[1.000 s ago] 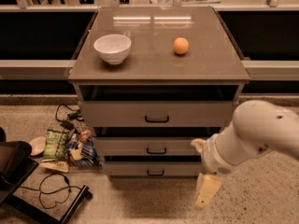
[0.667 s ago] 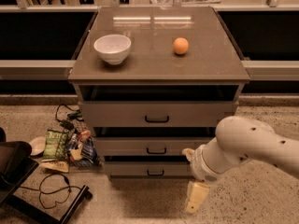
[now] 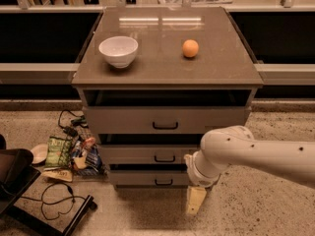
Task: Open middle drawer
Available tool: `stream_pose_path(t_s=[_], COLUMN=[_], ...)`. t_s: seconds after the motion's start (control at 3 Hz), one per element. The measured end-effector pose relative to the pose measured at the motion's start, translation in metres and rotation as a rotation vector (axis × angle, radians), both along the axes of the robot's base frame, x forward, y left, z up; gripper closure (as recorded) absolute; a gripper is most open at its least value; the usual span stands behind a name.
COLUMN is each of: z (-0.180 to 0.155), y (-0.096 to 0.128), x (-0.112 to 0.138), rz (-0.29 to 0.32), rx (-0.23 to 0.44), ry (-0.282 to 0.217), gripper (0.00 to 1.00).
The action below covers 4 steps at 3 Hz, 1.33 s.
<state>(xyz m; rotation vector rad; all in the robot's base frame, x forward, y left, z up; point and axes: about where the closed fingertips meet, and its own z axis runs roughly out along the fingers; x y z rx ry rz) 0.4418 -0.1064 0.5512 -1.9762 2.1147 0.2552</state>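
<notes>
The middle drawer (image 3: pixel 142 155) is the grey flat front with a small black bar handle (image 3: pixel 164 159), between the taller top drawer (image 3: pixel 165 119) and the narrow bottom drawer (image 3: pixel 145 178) of the cabinet. It sits slightly proud of the cabinet front, as the other two do. My white arm (image 3: pixel 246 151) reaches in from the right. My gripper (image 3: pixel 196 199) hangs down by the floor, just below the right end of the bottom drawer front and below the middle drawer's right end. It does not touch the handle.
A white bowl (image 3: pixel 118 50) and an orange (image 3: pixel 190 48) sit on the cabinet top (image 3: pixel 162 68). Snack bags and cables (image 3: pixel 69 154) lie on the floor at the left, with a black frame (image 3: pixel 19 181) at the lower left.
My arm and gripper have moved left, closer to the cabinet's lower right front. The drawers have not moved.
</notes>
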Motion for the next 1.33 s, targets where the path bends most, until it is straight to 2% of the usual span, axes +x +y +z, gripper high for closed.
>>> stream_pose_path(t_s=[0.33,0.67,1.0,1.33], z=[-0.028,-0.045,-0.046,-0.048], y=[-0.007,-0.009,-0.009,-0.013], x=[0.03,0.037,0.037,0.04], rz=[-0.009,-0.042,-0.042,-0.058], rx=[-0.063,-0.059,-0.059,-0.101], ry=[-0.031,-0.005,-0.003,-0.026], gripper=[0.0,0.0,0.0,0.0])
